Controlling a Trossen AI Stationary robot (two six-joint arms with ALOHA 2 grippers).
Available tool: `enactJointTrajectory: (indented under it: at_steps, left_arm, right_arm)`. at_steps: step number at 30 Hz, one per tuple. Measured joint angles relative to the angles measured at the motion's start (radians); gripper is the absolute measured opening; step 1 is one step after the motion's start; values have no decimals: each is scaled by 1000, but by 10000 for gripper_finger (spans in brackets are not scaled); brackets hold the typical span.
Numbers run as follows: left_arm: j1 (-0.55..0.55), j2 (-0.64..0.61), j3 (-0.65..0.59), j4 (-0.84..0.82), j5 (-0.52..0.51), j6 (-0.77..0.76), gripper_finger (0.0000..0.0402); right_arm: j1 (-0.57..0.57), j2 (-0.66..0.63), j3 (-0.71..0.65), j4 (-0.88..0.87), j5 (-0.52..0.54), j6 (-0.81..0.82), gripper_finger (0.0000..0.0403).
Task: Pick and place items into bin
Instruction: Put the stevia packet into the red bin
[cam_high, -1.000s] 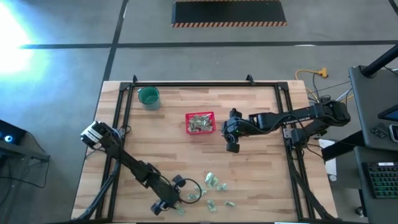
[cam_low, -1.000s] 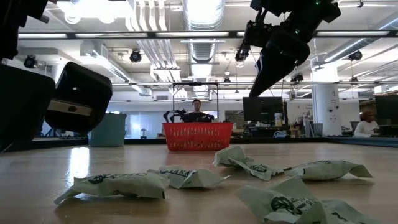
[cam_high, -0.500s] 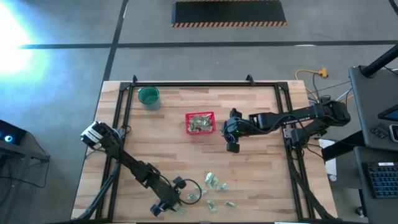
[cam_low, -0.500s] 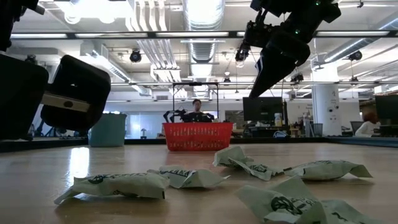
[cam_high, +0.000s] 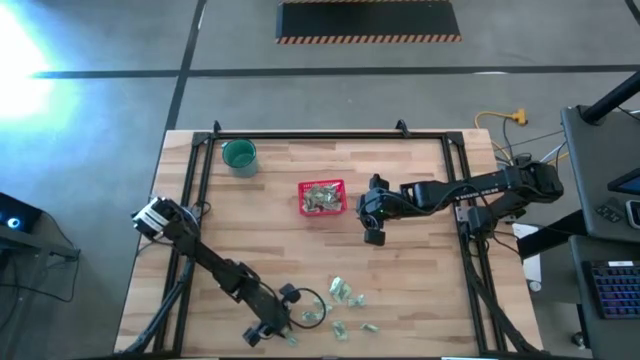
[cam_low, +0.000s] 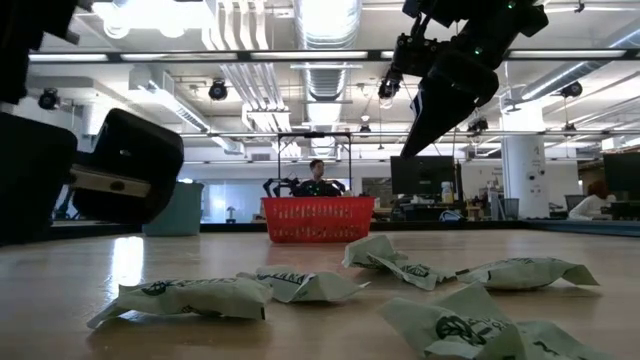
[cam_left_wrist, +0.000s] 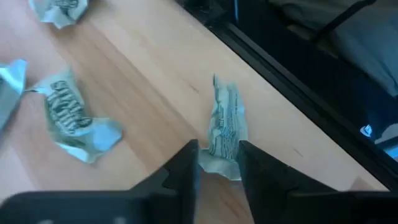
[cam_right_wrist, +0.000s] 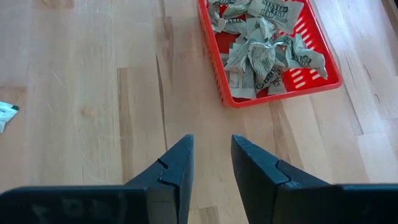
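Left gripper (cam_left_wrist: 217, 165): I've narrowed my jaws since a second ago; they now straddle one packet (cam_left_wrist: 225, 127) at the counter's (cam_high: 420, 290) 6 o'clock edge, grip unconfirmed.
Right gripper (cam_right_wrist: 210, 163): parked at 3 o'clock of the red basket (cam_high: 322, 197), jaws parted, empty, unmoved.
Remaining packets (cam_high: 346, 292): scattered near 6 o'clock, awaiting pickup.
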Motion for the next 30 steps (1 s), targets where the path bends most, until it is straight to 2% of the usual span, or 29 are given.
enactJointTrajectory:
  at_steps: [8, 13, 16, 21, 27, 30]
  left_arm:
    - [12, -1, 0, -4, 9, 41, 9]
    - [13, -3, 1, -8, 6, 59, 6]
    - [12, -23, -2, -22, -42, 97, 4]
    - [13, -98, -7, -108, -265, 124, 3]
    - [28, -184, -15, -307, -738, 135, 2]
    - [61, -214, -29, -376, -876, 195, 2]
  right_arm:
    - [0, 0, -3, 0, 0, 0, 99]
    - [0, 0, -5, 1, 0, 0, 93]
    - [0, 0, -5, 0, 0, 0, 89]
    - [0, 0, -5, 0, 0, 0, 90]
    - [0, 0, -5, 0, 0, 0, 87]
    - [0, 0, -5, 0, 0, 0, 83]
